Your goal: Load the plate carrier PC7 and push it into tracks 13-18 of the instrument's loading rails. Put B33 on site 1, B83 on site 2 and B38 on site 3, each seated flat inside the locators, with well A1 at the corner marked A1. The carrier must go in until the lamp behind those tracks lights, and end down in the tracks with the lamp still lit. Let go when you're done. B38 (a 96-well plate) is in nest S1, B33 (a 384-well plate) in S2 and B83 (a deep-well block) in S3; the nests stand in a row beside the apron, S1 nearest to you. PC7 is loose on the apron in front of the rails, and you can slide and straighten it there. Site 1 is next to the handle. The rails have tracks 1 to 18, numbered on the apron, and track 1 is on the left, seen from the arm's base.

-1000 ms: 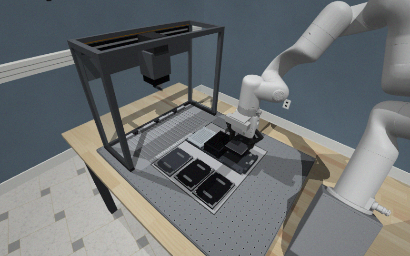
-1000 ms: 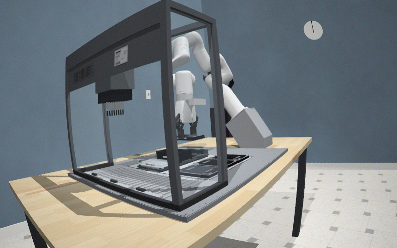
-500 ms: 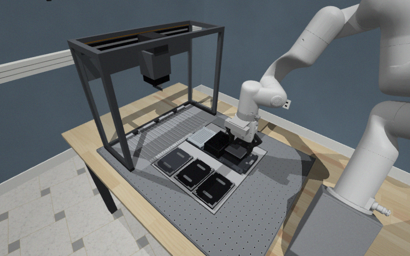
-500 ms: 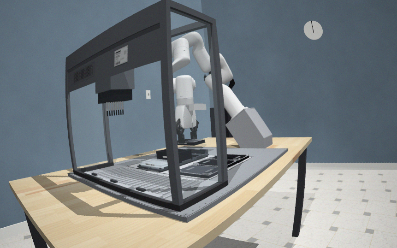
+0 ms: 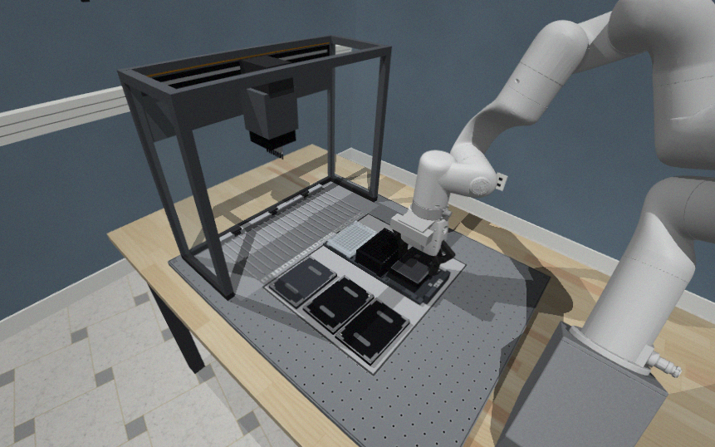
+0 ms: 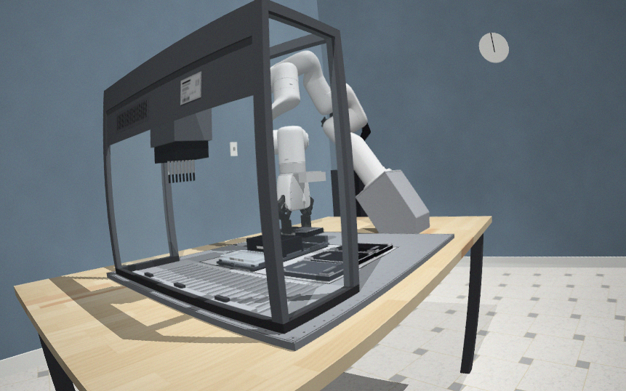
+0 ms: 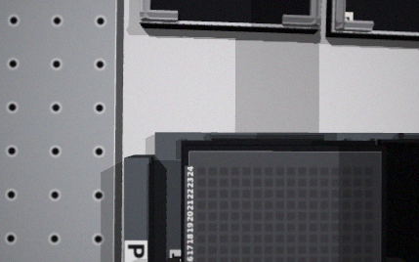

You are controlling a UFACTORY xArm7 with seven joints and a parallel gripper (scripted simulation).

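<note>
A laboratory is indicated by a frame-built liquid-handling instrument (image 5: 198, 183) with a pipetting head (image 5: 271, 119), set on a perforated breadboard (image 5: 404, 389) atop a wooden bench (image 5: 143, 250), with well plates (image 5: 351, 238).

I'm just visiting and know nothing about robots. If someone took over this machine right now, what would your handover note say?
Gripper: shut on B33, low over site 1 of PC7; whether it is seated cannot be told.
Things: B83 on site 2, B38 on site 3. All three nests hold no plates. PC7 sits on the apron, outside the rails.
Done: two plates loaded.
Left: seat B33, release, push PC7 into tracks 13-18 until the lamp lights, let go.
</note>
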